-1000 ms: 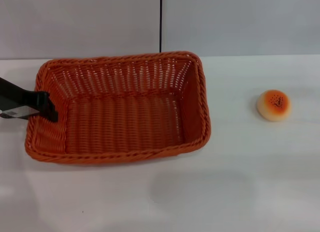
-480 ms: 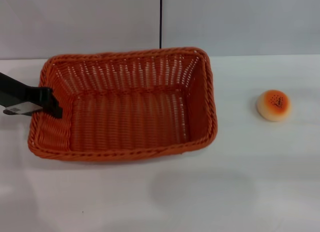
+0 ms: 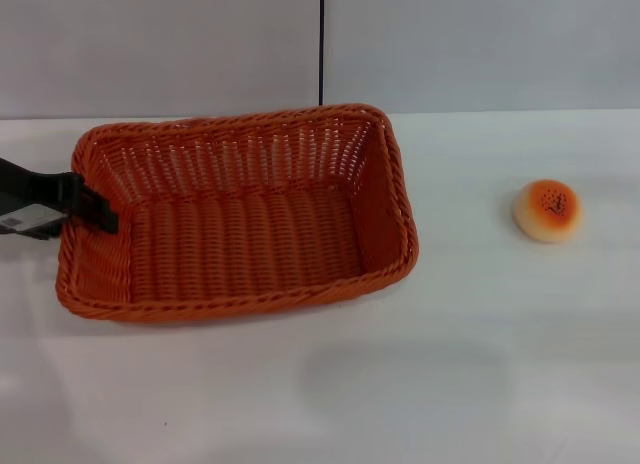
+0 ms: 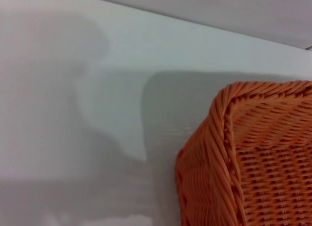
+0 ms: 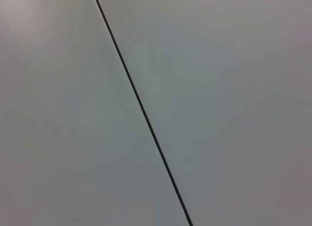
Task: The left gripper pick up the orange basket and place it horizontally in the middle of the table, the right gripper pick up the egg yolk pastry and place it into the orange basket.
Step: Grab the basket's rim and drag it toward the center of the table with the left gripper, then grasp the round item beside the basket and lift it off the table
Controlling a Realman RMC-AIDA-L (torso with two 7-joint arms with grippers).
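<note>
The orange basket (image 3: 385, 199) lies long-side across the white table (image 3: 480, 374), left of centre, with nothing in it. My left gripper (image 3: 92, 210), a black claw coming in from the left edge, is opening at the basket's left rim. One corner of the basket (image 4: 253, 158) fills the lower right of the left wrist view. The egg yolk pastry (image 3: 546, 210) sits alone on the table to the right, well apart from the basket. The right gripper is out of view.
A grey back wall with a dark vertical seam (image 3: 321, 44) stands behind the table. The right wrist view holds only that grey wall and its seam (image 5: 141, 109). Bare tabletop lies between the basket and the pastry and along the front.
The basket, held by my left gripper, swung a little to the right and then came back left, its right end turning slightly. The pastry has not moved.
</note>
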